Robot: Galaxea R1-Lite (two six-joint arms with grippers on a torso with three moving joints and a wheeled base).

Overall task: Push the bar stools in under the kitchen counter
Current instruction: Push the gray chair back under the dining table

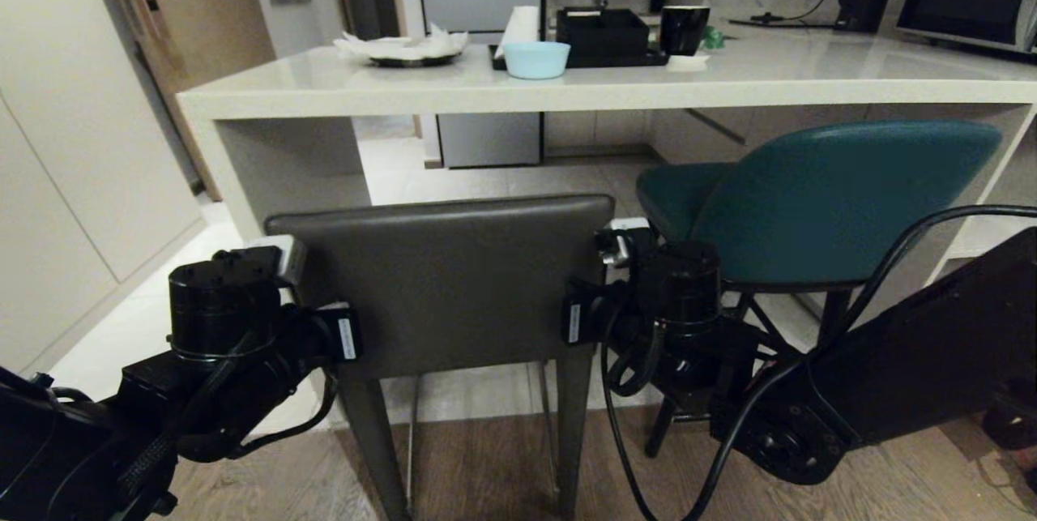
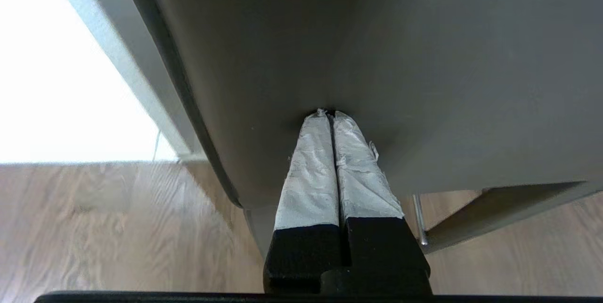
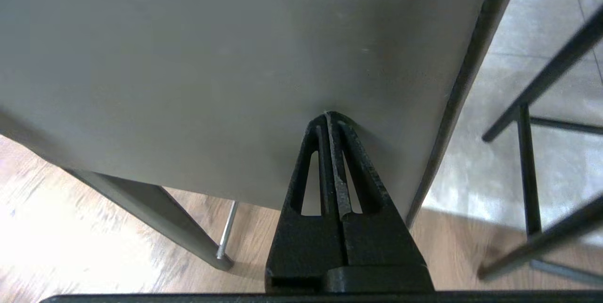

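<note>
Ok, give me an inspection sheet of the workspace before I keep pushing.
Surface: kitchen counter, pale stone, knee space open.
Job's things: grey stool still outside the counter; teal stool partly under.
Clutter: blue bowl, black tray, plate of tissues.
Grippers: left pincer and right pincer shut, tips against grey backrest.
Cables: black loops on right arm.
Surroundings: wood floor, white cabinets.

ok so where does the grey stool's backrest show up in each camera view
Head view: the grey stool's backrest sits low in the centre, between the left gripper and right gripper.
Left wrist view: it fills the upper right, shut taped fingertips pressed on it.
Right wrist view: it fills the upper left, shut black fingertips pressed on it.
Shared landmark: the wooden floor, also under the stool in both wrist views.
</note>
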